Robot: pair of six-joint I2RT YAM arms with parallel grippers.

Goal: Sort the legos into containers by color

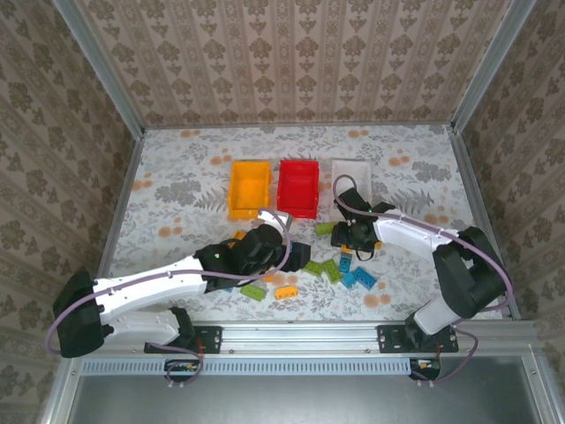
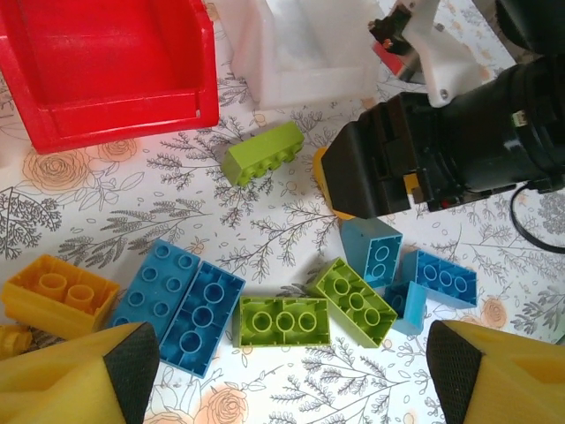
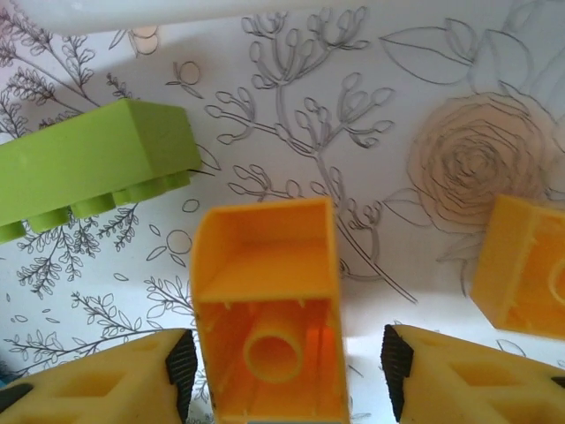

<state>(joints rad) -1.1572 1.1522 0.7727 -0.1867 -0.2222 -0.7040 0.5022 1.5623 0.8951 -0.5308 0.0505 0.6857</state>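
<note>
My right gripper (image 3: 290, 362) is open low over the table, straddling an upturned orange lego (image 3: 265, 300); the left pad is close to it and a gap shows at the right pad. A green lego (image 3: 88, 163) lies just beyond, and another orange lego (image 3: 521, 265) lies to the right. My left gripper (image 2: 293, 375) hangs wide open above two upturned green legos (image 2: 284, 320) (image 2: 353, 299), with blue legos (image 2: 177, 300) and an orange one (image 2: 57, 291) to the left. The yellow-orange (image 1: 249, 188), red (image 1: 298, 186) and white (image 1: 351, 177) containers stand in a row behind.
The right gripper's black body (image 2: 424, 159) sits close to the right of the left gripper, next to a green lego (image 2: 263, 152). More blue legos (image 2: 441, 278) lie in front of it. Loose green and orange legos (image 1: 285, 291) rest near the front edge.
</note>
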